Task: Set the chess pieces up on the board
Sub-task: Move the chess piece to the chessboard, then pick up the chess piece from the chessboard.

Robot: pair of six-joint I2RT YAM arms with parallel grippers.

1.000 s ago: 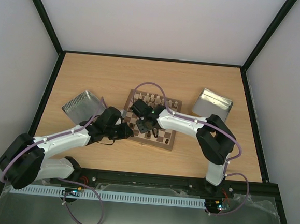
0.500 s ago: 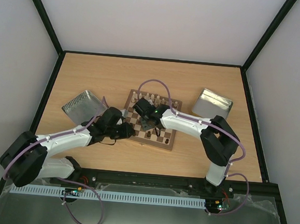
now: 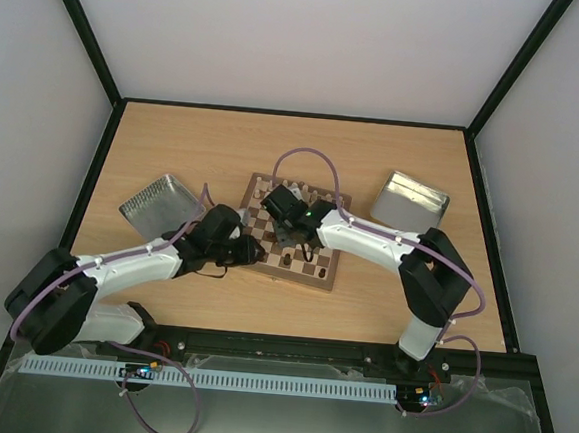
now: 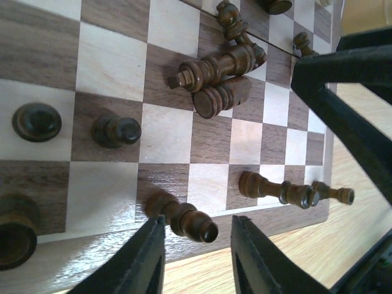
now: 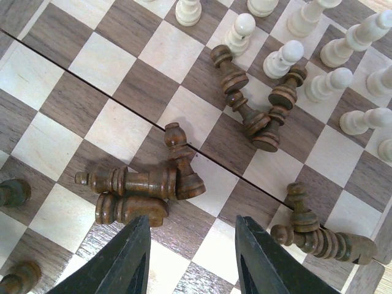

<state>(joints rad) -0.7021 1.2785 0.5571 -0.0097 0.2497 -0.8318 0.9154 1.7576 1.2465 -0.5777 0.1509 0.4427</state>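
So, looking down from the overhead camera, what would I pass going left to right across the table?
Ribbed silver metal tin → square checkered wooden chessboard, where both arms are working → smooth rectangular silver metal tin.

So the board (image 5: 125,131) is sitting roughly mid-table (image 3: 225,146), with one tin (image 3: 158,204) lying off to its left and a second tin (image 3: 411,200) sitting to its right, a bit further back. The light pieces (image 5: 282,58) are standing along the board's far rows. The dark pieces (image 5: 131,182) are mostly lying tipped over on the middle squares, some touching each other. Some dark pieces are standing upright near the board's near edge.
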